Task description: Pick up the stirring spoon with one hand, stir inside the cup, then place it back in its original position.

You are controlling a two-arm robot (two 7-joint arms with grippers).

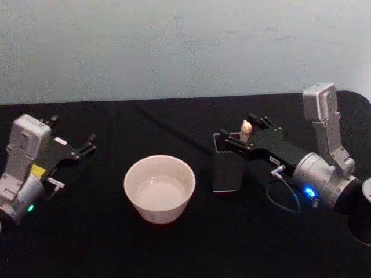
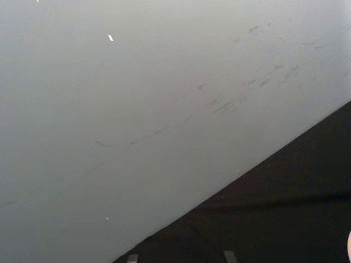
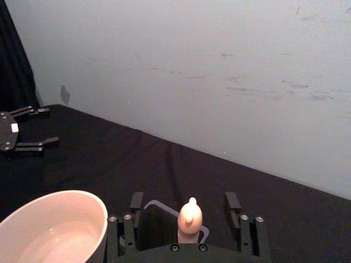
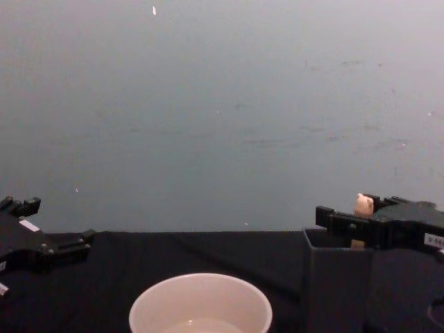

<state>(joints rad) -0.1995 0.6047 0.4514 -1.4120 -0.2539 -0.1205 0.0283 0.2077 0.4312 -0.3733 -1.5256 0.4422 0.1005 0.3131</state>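
The stirring spoon's cream knob (image 1: 246, 128) sticks up out of the dark square holder box (image 1: 227, 172), to the right of the off-white cup (image 1: 159, 188). My right gripper (image 1: 239, 128) is open and hovers at the knob, one finger on each side with a gap to both. In the right wrist view the knob (image 3: 189, 218) stands between the two fingers (image 3: 136, 200), above the holder's rim (image 3: 156, 207), with the cup (image 3: 55, 224) off to one side. The spoon's bowl is hidden inside the holder. My left gripper (image 1: 73, 130) is parked open at the table's left.
A black cloth (image 1: 174, 124) covers the table, which ends at a pale grey wall (image 1: 185, 46). From the chest, the cup (image 4: 201, 305) sits left of the holder (image 4: 336, 284), and bare cloth lies between the cup and the left gripper (image 4: 59, 220).
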